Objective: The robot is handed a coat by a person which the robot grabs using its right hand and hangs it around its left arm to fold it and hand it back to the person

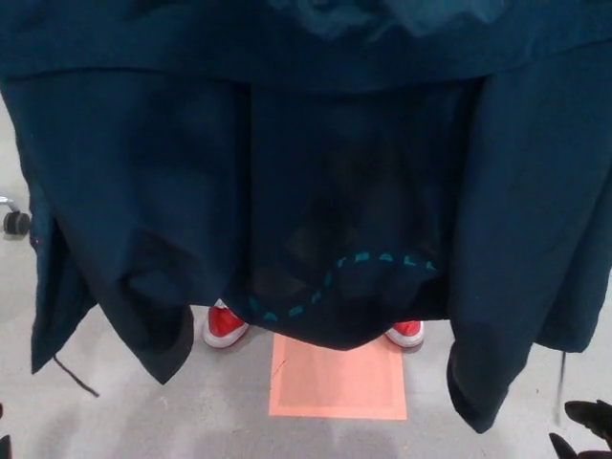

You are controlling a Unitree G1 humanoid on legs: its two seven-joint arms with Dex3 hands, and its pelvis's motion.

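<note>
Coat (pixel 306 191), dark blue, spread across nearly the whole head view, hem sagging just above a person's red shoes (pixel 226 325) and orange floor patch (pixel 339 382). Probably light, soft, thin, a little slippery; best taken high at a thick seam, not the loose hem. Right hand (pixel 585 432) barely in at lower right, apart from the cloth; fingers wide or narrow, cannot tell.

We seem to be in a lab or indoor test space, though the coat (pixel 306 172) hides most of it. Below its hem we see a smooth, hard grey floor (pixel 134 411), an orange rectangle (pixel 339 378) lying flat on it, and one black caster wheel (pixel 15 222) at the left edge.
</note>
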